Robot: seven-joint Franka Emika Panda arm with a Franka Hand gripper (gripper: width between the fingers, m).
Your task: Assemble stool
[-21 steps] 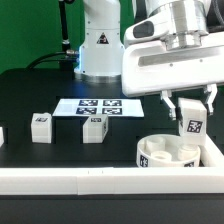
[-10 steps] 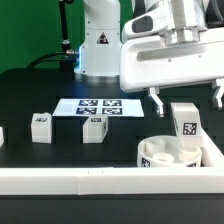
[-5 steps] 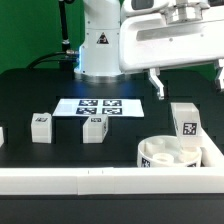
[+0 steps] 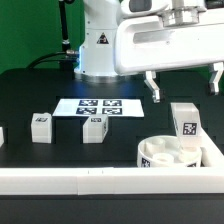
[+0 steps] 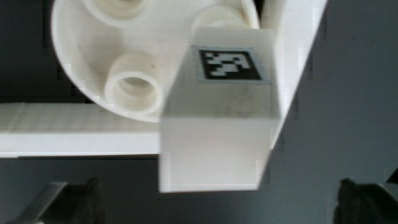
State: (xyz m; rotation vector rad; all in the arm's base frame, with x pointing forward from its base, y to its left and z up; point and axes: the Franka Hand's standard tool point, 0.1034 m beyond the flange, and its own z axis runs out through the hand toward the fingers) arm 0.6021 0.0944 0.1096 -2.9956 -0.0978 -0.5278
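Note:
The white round seat [image 4: 170,153] lies at the front right against the white border bar, holes up. One white tagged leg [image 4: 184,123] stands upright in it; in the wrist view this leg [image 5: 228,110] rises over the seat [image 5: 125,60]. Two more tagged legs [image 4: 41,126] [image 4: 93,127] lie on the black table to the exterior view's left. My gripper [image 4: 185,82] hangs open and empty above the standing leg, its fingertips [image 4: 153,86] spread wide to either side, apart from it.
The marker board [image 4: 91,105] lies flat behind the loose legs. A long white border bar [image 4: 70,178] runs along the front edge, and another [image 4: 214,150] along the right. The robot base [image 4: 97,45] stands at the back.
My gripper has let go of the leg, opened wide and risen straight up. The leg stays standing in the seat.

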